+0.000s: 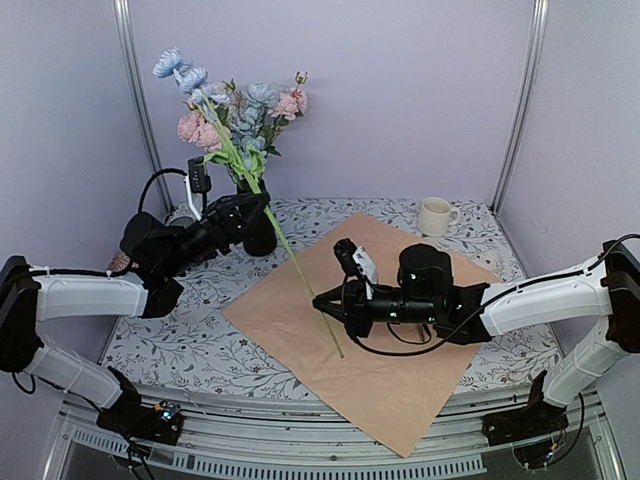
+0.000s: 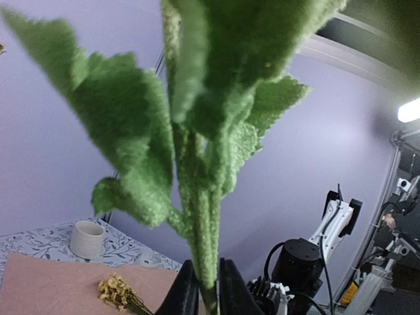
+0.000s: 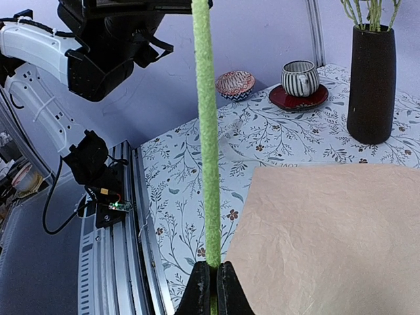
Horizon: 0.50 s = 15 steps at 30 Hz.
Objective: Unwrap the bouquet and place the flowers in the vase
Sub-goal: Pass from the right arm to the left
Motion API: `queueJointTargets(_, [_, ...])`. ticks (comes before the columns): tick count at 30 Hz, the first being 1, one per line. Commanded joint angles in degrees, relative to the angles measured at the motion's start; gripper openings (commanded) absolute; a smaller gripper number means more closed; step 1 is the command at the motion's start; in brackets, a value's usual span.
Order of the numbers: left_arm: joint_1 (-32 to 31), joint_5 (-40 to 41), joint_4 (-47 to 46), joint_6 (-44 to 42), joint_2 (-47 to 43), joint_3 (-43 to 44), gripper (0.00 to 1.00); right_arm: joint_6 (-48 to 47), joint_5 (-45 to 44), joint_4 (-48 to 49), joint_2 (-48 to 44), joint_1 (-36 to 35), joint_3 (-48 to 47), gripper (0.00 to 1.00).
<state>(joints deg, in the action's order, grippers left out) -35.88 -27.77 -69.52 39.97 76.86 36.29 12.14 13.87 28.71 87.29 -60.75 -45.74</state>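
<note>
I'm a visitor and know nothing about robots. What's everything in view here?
vase: one, matte black, back left
flowers: one bunch, pink and pale blue, standing in the vase
paper: one sheet, tan, spread flat in the middle
blue flower: one, long green stem, held slanting above the paper
yellow sprig: one, lying on the paper
mug: one, cream, back right
striped cup: one, grey, on a red saucer left of the vase
small bowl: one, red and blue, near the cup
tablecloth: one, white, floral print
left claw: black, shut on the stem high up
right claw: black, shut on the stem low down
</note>
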Motion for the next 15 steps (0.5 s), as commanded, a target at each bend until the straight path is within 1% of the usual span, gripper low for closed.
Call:
queueJointTargets(1, [-0.4,0.8,1.6,-1.1,-0.6,0.9,0.08,-1.1,-0.5,0.7,0.3,-0.6,-1.8,0.02])
queueJointTargets(2, [-0.4,0.8,2.0,-1.3,-0.8,0.9,0.02,-1.2,-0.6,0.6,0.3,-0.6,-1.8,0.02])
queueJointTargets(3, [-0.4,0.8,2.3,-1.5,-1.0,0.9,0.0,-1.3,-0.6,0.5,0.3,-0.6,-1.9,0.03])
queueJointTargets(4, [-0.4,0.8,2.7,-1.8,-1.3,0.9,0.0,-1.4,-0.7,0.5,0.3,-0.6,-1.9,0.04])
queueJointTargets(5, [-0.4,0.9,3.2,-2.1,-1.5,0.8,0.0,-1.6,-0.9,0.4,0.2,-0.5,-2.0,0.07])
queueJointTargets(6, [-0.4,1.0,3.6,-2.5,-1.8,0.8,0.0,-1.7,-1.2,0.2,0.2,-0.6,-2.0,0.14])
queueJointTargets(7, [-0.4,1.1,4.2,-2.9,-2.3,0.7,0.0,-1.9,-1.5,0.1,0.1,-0.6,-2.1,0.26])
queueJointTargets(9, [-0.4,1.7,5.4,-3.8,-3.1,0.4,0.0,-2.3,-1.7,-0.2,-0.1,-0.6,-2.1,0.37])
queueJointTargets(12, [-0.4,2.9,7.2,-5.3,-4.5,-0.2,0.0,-3.2,-2.4,-0.6,-0.8,-0.5,-2.0,0.46])
queueJointTargets(15, [-0.3,3.8,8.9,-6.6,-5.9,-0.8,0.0,-4.4,-3.6,-1.5,-1.8,-0.6,-1.8,0.52])
